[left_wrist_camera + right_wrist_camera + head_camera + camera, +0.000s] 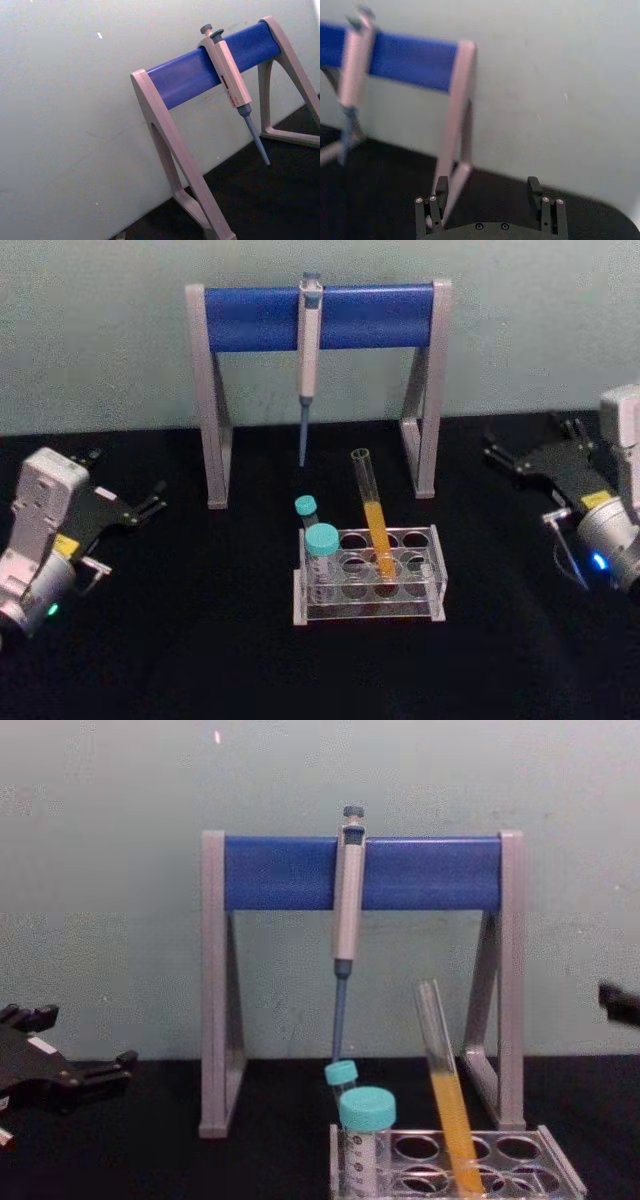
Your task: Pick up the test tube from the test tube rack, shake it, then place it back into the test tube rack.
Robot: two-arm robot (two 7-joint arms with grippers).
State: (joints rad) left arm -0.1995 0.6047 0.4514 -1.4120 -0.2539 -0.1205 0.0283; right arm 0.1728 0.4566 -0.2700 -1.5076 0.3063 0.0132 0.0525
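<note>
The test tube (372,512) stands leaning in the test tube rack (368,614) at the table's middle, orange-yellow liquid in its lower half. The chest view shows the test tube (446,1100) rising out of the rack (560,1168). My left gripper (125,476) rests open at the far left of the table, well away from the rack; it also appears as the left gripper (80,1040) at the chest view's edge. My right gripper (520,438) sits at the far right, and its fingers (546,206) stand apart with nothing between them.
Two teal-capped tubes (322,552) (306,508) occupy the rack's left holes. Behind the rack stands a grey-and-blue pipette stand (250,318) with a grey pipette (308,350) hanging from its bar. Black tabletop lies bare on both sides of the rack.
</note>
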